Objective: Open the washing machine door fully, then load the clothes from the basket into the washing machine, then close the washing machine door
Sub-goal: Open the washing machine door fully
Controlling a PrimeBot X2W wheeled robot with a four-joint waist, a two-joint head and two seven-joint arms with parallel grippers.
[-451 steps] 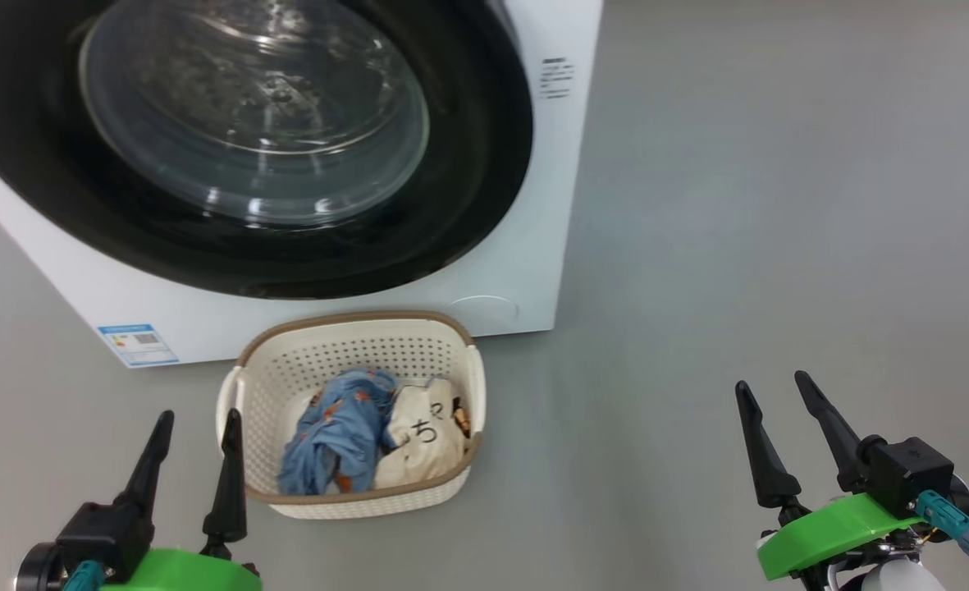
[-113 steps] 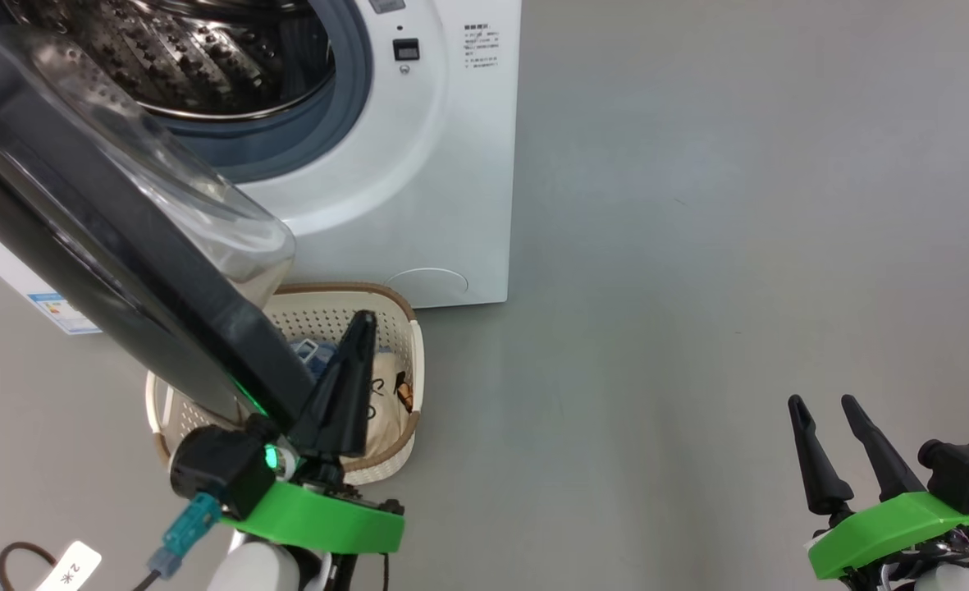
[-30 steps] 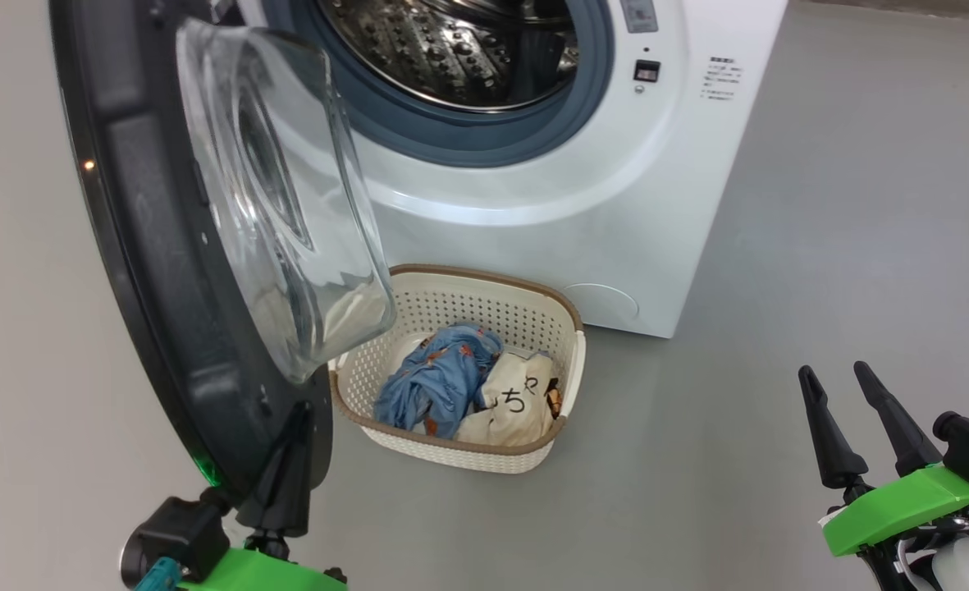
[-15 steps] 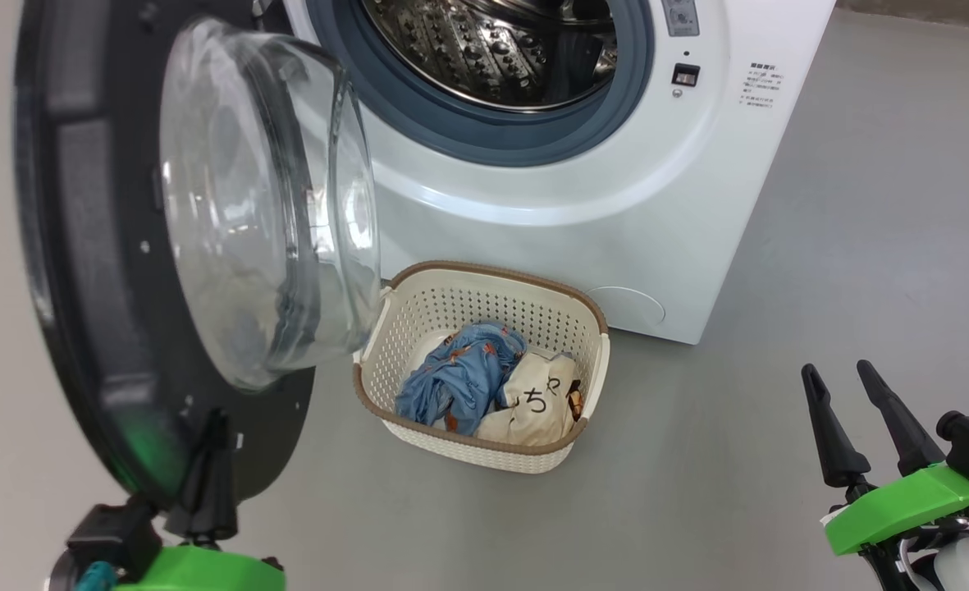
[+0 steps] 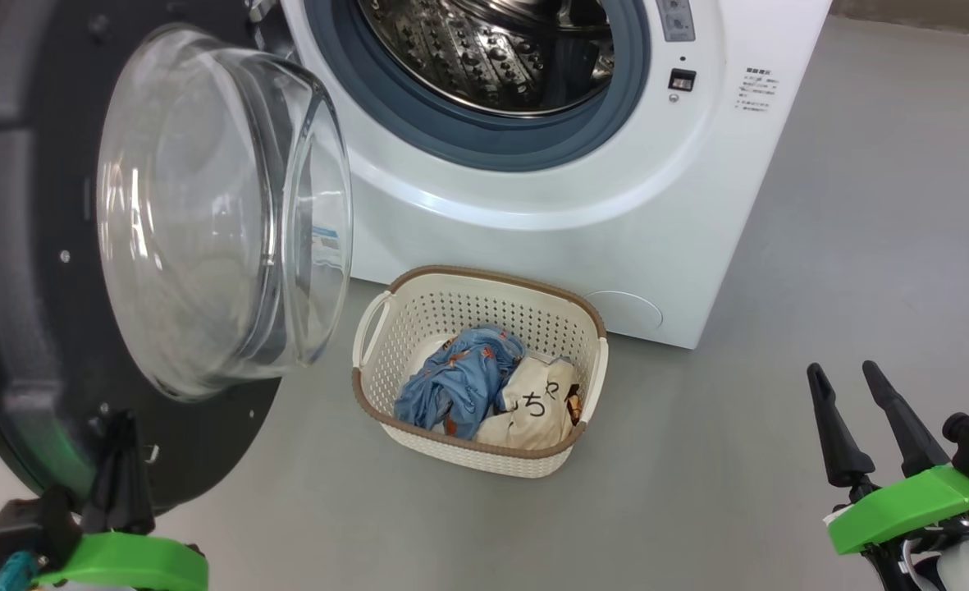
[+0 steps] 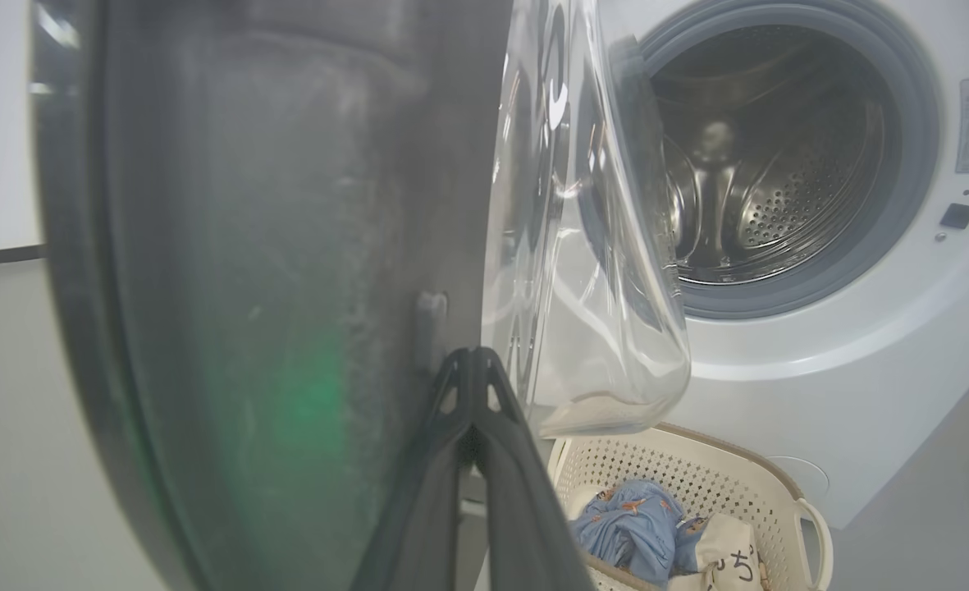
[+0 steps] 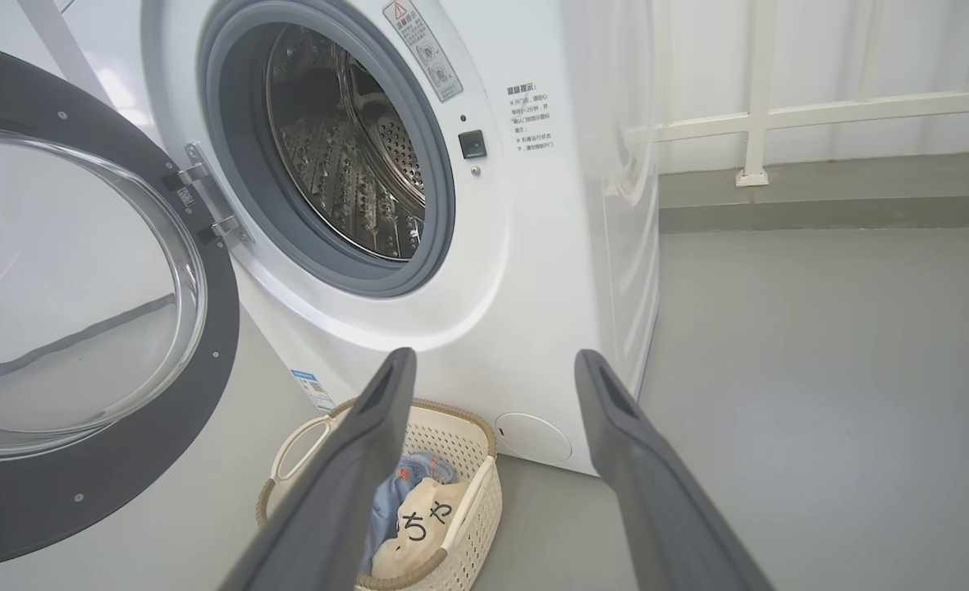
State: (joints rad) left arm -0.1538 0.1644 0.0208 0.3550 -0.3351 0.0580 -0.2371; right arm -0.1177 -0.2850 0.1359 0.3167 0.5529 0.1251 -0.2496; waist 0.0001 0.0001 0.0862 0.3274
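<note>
Door [image 5: 8, 271] at left of frame, wide open; press left claw [image 5: 125, 423], tips together, low against it and push gently leftward. Basket [image 5: 484, 283] with clothes [image 5: 484, 394] at centre, below washer [image 5: 550, 222]. Hold right claw [image 5: 843, 369], spread and empty, at lower right.

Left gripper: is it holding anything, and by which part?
Nothing is held. The left gripper is shut, fingers together, tips at the black inner rim of the washing machine door. The right gripper is open, empty.
</note>
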